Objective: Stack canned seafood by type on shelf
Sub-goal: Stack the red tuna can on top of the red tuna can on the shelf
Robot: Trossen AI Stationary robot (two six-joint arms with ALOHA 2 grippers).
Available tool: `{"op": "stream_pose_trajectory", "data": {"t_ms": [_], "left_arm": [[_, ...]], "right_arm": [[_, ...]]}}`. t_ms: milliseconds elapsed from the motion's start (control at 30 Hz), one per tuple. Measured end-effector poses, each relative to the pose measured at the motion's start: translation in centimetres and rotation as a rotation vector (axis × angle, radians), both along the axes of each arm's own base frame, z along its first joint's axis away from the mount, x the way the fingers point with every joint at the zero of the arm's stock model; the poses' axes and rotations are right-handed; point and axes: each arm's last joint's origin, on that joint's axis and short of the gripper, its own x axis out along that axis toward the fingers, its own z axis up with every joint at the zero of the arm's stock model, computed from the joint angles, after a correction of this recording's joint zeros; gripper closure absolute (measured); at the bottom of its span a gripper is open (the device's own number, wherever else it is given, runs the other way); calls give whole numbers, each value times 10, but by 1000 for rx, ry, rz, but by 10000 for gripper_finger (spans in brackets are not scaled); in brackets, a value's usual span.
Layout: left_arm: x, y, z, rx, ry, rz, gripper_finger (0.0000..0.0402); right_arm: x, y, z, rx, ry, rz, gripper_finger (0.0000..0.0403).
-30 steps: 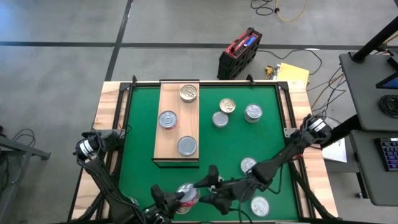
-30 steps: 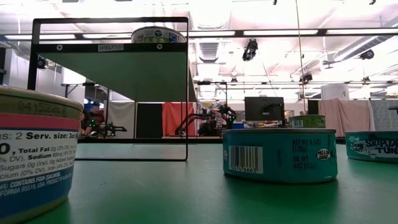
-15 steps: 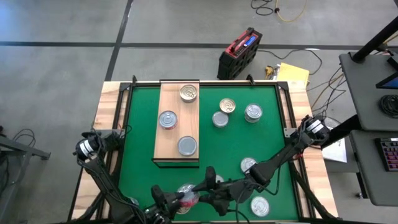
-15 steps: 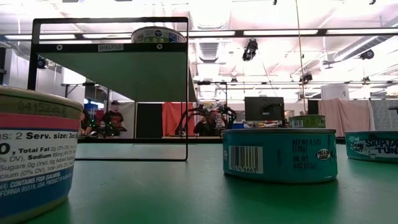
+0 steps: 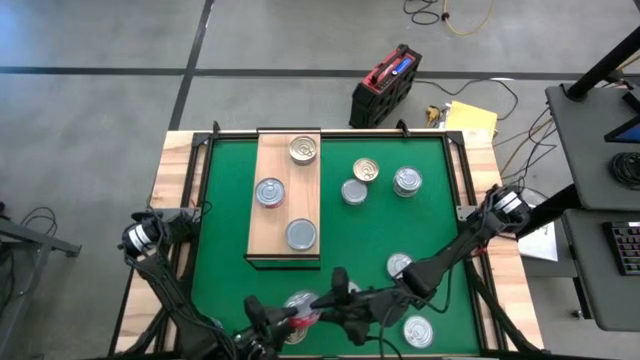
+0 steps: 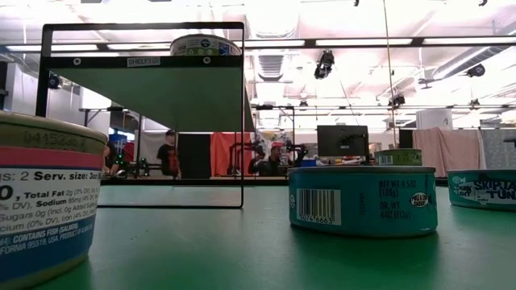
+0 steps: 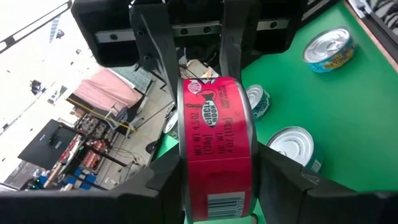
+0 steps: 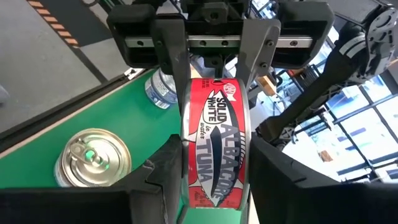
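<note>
Two arms meet at the near edge of the tabletop [image 5: 225, 200] in the high view, both reaching to one red tin [image 5: 300, 308] held between them above the green mat. The left gripper [image 5: 285, 318] comes in from the near left, its arm mostly in view; the right gripper [image 5: 322, 303] comes from the right, its arm stretched low across the near right corner. On the shelf [image 5: 272, 165] three tins [image 5: 270, 191] sit in a loose line from far to near. Six more are scattered on the mat to its right.

Low view: neither gripper shows. A teal tin [image 6: 362, 200] stands on the mat, a large tin on the near left is cut off, and the shelf frame [image 6: 142, 113] carries one tin up top.

Left wrist view: the left fingers [image 7: 163, 180] are clamped on the red tin [image 7: 214, 149], on its flat faces; the right gripper grips it from the far side.

Right wrist view: the right fingers [image 8: 169, 165] pinch the same tin [image 8: 214, 149], labelled tuna.
</note>
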Motion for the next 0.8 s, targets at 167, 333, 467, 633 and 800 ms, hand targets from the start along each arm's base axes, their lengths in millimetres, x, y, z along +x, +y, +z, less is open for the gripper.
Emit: {"op": "stream_pose_trajectory", "data": {"t_ms": [167,333,467,633,800], "left_arm": [[0,1,1,-19,-36,22,246],[-1,1,2,-32,-85,47,222],[-2,2,2,-28,-98,55,190],[-6,4,2,33,-111,71,149],[-32,16,11,60,-145,60,142]], "right_arm": [[-7,-1,8,-6,5,-24,268],[-11,-5,15,19,11,-39,268],[-13,-6,18,24,9,-47,268],[-16,-8,23,18,-2,-73,268],[-19,-9,27,-65,-30,-145,268]]}}
